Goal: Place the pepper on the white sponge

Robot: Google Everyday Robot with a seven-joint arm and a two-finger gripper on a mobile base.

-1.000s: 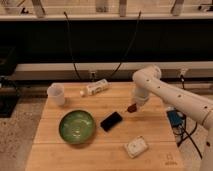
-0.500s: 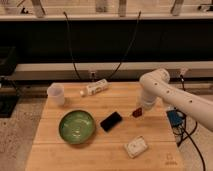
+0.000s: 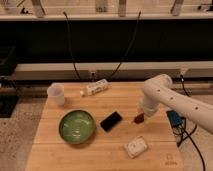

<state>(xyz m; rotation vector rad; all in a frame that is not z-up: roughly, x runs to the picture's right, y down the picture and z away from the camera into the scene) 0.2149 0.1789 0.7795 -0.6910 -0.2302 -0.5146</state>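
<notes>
- While it spans the scene, the planked wooden table (image 3: 50,155) carries everything.
- Round glossy green bowl (image 3: 77,126), left of centre.
- Gripper (image 3: 139,116), right of the flat black phone (image 3: 110,121), clasps the tapered red-brown pepper (image 3: 137,119).
- Rounded off-white sponge (image 3: 135,146), nearer the front edge, apart.

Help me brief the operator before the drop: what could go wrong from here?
The small dark red-brown pepper at the gripper is short of the off-white rectangular sponge; released now, it would likely miss. The sponge is small, so the tapered pepper may roll off. The black phone lies nearby and could be nudged.
</notes>
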